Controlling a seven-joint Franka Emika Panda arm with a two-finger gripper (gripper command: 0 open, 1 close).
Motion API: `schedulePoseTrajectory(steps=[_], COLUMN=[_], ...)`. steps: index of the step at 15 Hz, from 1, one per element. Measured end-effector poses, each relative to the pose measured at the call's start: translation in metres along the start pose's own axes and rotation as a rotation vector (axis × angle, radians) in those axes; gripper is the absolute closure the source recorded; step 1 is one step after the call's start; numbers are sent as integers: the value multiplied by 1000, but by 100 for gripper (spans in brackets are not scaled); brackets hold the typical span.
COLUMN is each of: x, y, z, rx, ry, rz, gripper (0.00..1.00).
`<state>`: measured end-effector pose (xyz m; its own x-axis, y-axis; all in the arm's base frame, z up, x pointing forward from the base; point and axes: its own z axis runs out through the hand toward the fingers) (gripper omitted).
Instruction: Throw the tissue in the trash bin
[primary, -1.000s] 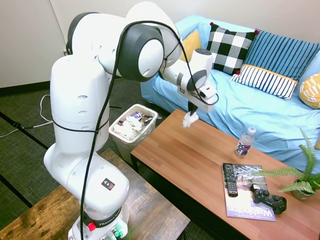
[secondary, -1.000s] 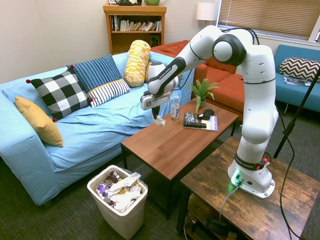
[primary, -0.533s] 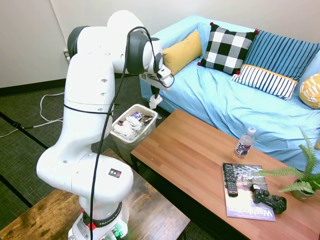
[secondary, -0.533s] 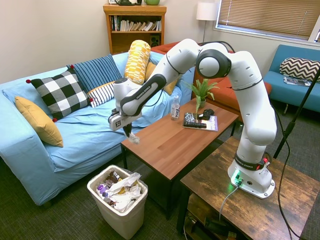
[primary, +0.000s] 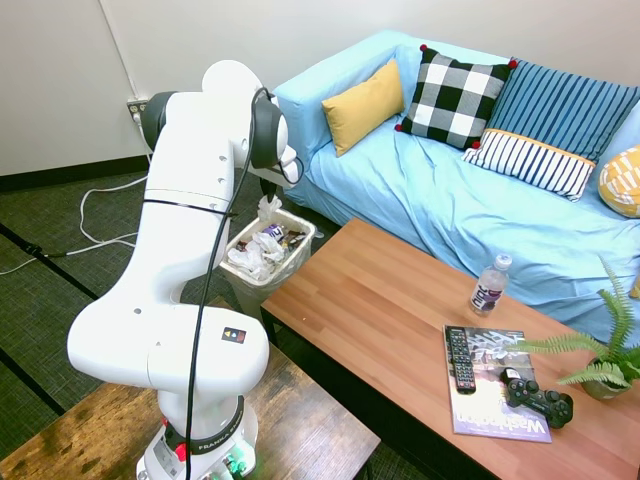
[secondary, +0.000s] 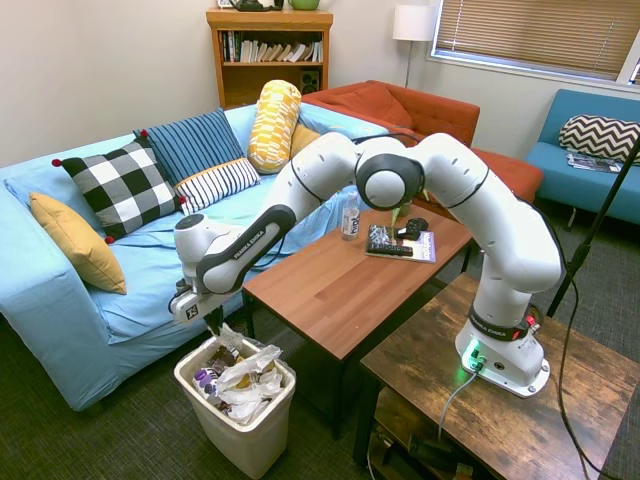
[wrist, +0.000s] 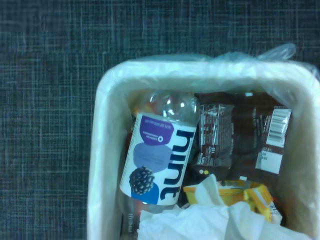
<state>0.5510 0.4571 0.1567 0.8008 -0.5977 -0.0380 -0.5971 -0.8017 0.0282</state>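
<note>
Pincer (secondary: 214, 322) poised over the trash bin (secondary: 208, 415), closed on the tissue (primary: 267, 209), which hangs just above the bin's rim. Bin on the carpet beside the end of the desk (secondary: 330, 290), packed with crumpled paper and wrappers. Inside, seen from the wrist, a Hint bottle (wrist: 159, 159) against one wall.

one trash bin (primary: 292, 262), two bottles (primary: 488, 285), one remote (primary: 458, 359)

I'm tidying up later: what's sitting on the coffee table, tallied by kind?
Water bottle: 1
Remote: 1
Magazine: 1
Game controller: 1
Potted plant: 1
Total: 5
</note>
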Motion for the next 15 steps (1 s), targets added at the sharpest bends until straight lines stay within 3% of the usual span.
schedulePoseTrajectory(steps=[15], x=[19], y=[3], z=[5], rx=[-13], ry=[14], rz=[30], gripper=[0])
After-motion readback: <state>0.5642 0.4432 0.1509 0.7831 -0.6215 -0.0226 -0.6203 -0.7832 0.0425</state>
